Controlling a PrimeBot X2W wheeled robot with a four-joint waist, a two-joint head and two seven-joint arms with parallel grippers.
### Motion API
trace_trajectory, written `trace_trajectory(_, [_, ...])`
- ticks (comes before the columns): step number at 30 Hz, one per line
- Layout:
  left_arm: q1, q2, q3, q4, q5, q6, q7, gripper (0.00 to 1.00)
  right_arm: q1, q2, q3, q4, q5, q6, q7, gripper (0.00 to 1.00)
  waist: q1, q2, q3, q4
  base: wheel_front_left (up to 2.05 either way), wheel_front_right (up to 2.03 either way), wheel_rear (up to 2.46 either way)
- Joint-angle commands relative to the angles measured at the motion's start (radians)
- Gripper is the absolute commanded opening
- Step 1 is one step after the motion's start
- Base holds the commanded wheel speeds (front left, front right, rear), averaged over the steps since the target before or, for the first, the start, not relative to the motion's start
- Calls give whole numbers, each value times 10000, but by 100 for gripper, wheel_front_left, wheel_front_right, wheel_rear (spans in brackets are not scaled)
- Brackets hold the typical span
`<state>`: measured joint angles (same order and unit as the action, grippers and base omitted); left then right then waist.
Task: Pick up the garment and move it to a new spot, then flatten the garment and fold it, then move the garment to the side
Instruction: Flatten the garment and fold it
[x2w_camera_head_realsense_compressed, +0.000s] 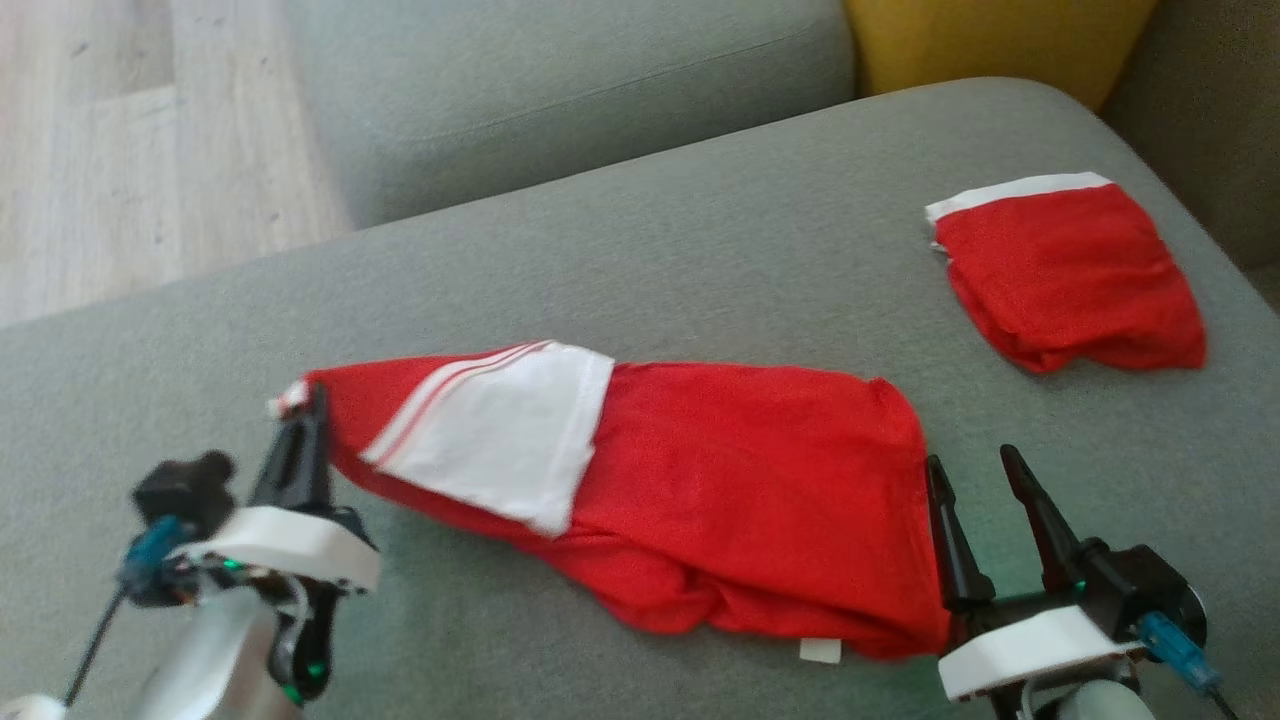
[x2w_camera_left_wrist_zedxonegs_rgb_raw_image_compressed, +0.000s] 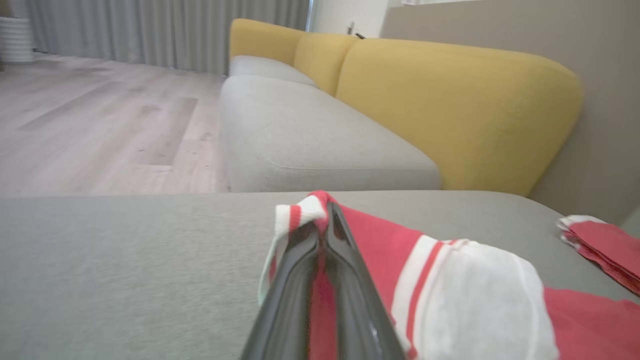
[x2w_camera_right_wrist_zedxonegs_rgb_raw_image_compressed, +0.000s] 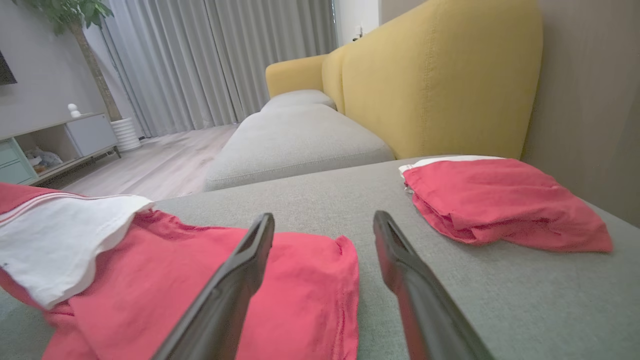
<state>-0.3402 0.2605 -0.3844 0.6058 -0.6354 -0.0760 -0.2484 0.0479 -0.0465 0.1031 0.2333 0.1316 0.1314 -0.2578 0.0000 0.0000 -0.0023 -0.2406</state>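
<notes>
In the head view, the garment (x2w_camera_head_realsense_compressed: 700, 500) lies stretched across the lower middle of the frame on the seat cushion (x2w_camera_head_realsense_compressed: 650, 250). The left gripper (x2w_camera_head_realsense_compressed: 318, 395) is at the garment's left end, touching it, in the lower left. The right gripper (x2w_camera_head_realsense_compressed: 970, 457) stands just beside its right edge, in the lower right. A folded garment (x2w_camera_head_realsense_compressed: 1070, 275) lies well apart on the same cushion, at the upper right. Behind it, a second cushion (x2w_camera_head_realsense_compressed: 560, 90) runs along the top centre, with the floor (x2w_camera_head_realsense_compressed: 130, 150) at the upper left.
</notes>
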Motion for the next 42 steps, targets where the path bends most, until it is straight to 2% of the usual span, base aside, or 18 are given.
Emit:
trace_trajectory(1, [-530, 287, 780, -506, -28, 229, -127, 31, -301, -39, 221, -367, -16, -7, -40, 100, 0, 0, 180, 221, 0, 0, 0])
trace_trajectory(2, [-416, 266, 965, -554, -15, 337, -128, 71, -324, -39, 242, -358, -25, -7, -40, 100, 0, 0, 233, 284, 0, 0, 0])
trace_trajectory(3, [-334, 222, 1129, -662, 55, 451, -129, 100, -350, -39, 263, -348, -33, -7, -40, 100, 0, 0, 289, 354, 0, 0, 0])
trace_trajectory(8, [107, -209, 1785, -1570, 591, 853, -131, 100, -437, -39, 258, -365, -6, -7, -40, 100, 0, 0, 468, 587, 0, 0, 0])
trace_trajectory(11, [738, -819, 2054, -2445, 1138, 1064, -132, 100, -472, -38, 271, -366, 14, -7, -40, 100, 0, 0, 563, 730, 0, 0, 0])
trace_trajectory(15, [1733, -1674, 2089, -3363, 1516, 1061, -132, 100, -519, -38, 308, -378, 7, -7, -40, 100, 0, 0, 684, 857, 0, 0, 0])
trace_trajectory(18, [2366, -1944, 1505, -3488, 1701, 928, -132, 100, -583, -38, 344, -377, -3, -7, -40, 100, 0, 0, 747, 887, 0, 0, 0])
trace_trajectory(22, [2959, -2064, 494, -3153, 1587, 856, -29, 100, -630, -38, 399, -354, -36, -7, -40, 100, 0, 0, 788, 873, 0, 0, 0])
trace_trajectory(25, [3155, -2086, -47, -2660, 1484, 1084, 455, 100, -647, -38, 392, -340, -77, -7, -40, 100, 0, 0, 831, 873, 0, 0, 0])
trace_trajectory(32, [2745, -2099, -506, -1527, 1226, 1694, 1095, 100, -701, -38, 439, -315, -92, -7, -40, 100, 0, 0, 915, 821, 0, 0, 0])
trace_trajectory(41, [2139, -2101, -818, -874, 916, 1805, 506, 100, -732, -38, 500, -234, -92, -7, -40, 100, 0, 0, 896, 669, 0, 0, 0])
trace_trajectory(42, [2125, -2101, -846, -812, 884, 1822, 476, 44, -720, -38, 500, -217, -101, -7, -40, 100, 0, 0, 865, 660, 0, 0, 0])
